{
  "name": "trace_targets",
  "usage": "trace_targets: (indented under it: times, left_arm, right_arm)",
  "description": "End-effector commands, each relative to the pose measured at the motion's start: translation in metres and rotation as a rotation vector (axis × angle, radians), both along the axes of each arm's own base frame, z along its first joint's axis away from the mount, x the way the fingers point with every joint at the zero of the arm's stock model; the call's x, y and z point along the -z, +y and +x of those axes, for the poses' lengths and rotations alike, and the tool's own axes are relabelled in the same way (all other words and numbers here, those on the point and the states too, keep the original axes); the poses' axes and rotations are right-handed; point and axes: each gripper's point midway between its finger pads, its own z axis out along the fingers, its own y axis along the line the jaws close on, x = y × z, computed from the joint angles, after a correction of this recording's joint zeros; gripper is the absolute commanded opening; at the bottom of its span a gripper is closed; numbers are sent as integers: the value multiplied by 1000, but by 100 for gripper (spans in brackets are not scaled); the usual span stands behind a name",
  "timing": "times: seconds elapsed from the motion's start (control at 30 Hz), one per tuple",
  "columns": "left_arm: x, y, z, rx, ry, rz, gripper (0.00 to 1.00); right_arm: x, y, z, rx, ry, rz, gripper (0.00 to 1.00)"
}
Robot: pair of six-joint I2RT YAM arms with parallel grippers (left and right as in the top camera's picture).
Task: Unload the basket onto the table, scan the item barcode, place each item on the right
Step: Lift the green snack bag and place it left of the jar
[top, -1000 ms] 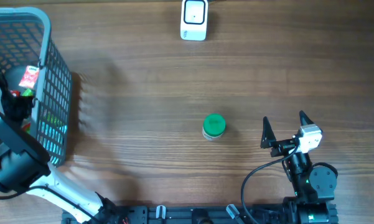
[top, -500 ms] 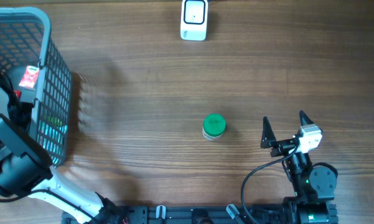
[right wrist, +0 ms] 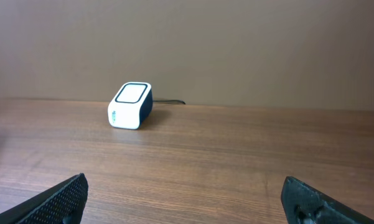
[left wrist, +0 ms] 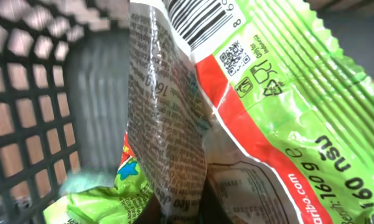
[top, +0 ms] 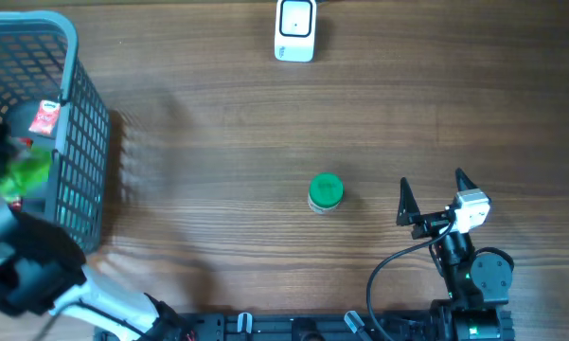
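Two arms sit at your brown wooden table (top: 218, 123), and only the left one is engaged. Your left gripper (left wrist: 173, 215) is inside the grey plastic mesh basket (top: 80, 123) at the table's left edge. Its jaws are drawn together on a green and red crinkly plastic snack bag (left wrist: 261, 112).

In the left wrist view that bag fills most of the picture, close to the lens. The gripper itself is only a dark patch at the bottom edge, where the bag's fold runs in. A black-and-white barcode (left wrist: 196, 22) sits at the bag's top, partly cut off by the frame, with a small QR code (left wrist: 231, 59) just below it. More of the bag's green packaging (left wrist: 106, 199) shows at the lower left.

From overhead the left arm (top: 28, 265) is a blur and the bag (top: 28, 170) shows as a green smear inside the basket. A small red packet (top: 45, 116) lies near the basket's right wall.

Your right gripper (top: 431, 194) rests near the table's front right, jaws spread wide and empty. The white box-shaped scanner with a dark-rimmed window (top: 295, 30) stands at the far edge, well apart from the basket. A small jar with a green lid (top: 325, 192) stands mid-table, nearer the right gripper.
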Motion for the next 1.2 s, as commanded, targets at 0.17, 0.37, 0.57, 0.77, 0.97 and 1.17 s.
trace_targets:
  times: [0.17, 0.37, 0.57, 0.77, 0.97, 1.17]
  left_arm:
    - [-113, -45, -8, 17, -371, 68, 4]
    - [-140, -82, -8, 108, -446, 78, 4]
    - [-156, -108, -1, 187, -496, 92, 4]
    - [-163, -125, 2, 239, -521, 90, 4]
    - [-165, -214, 19, 500, -568, -82, 4]
    - [-97, -329, 27, 772, -357, -171, 4]
  right_arm:
    - [1, 3, 0, -17, 4, 12, 100]
    - [0, 3, 0, -17, 3, 12, 100]
    - [0, 3, 0, -17, 3, 12, 100]
    - [0, 3, 0, -17, 3, 12, 100]
    - [0, 3, 0, -17, 3, 12, 100]
    - [0, 3, 0, -17, 3, 12, 100]
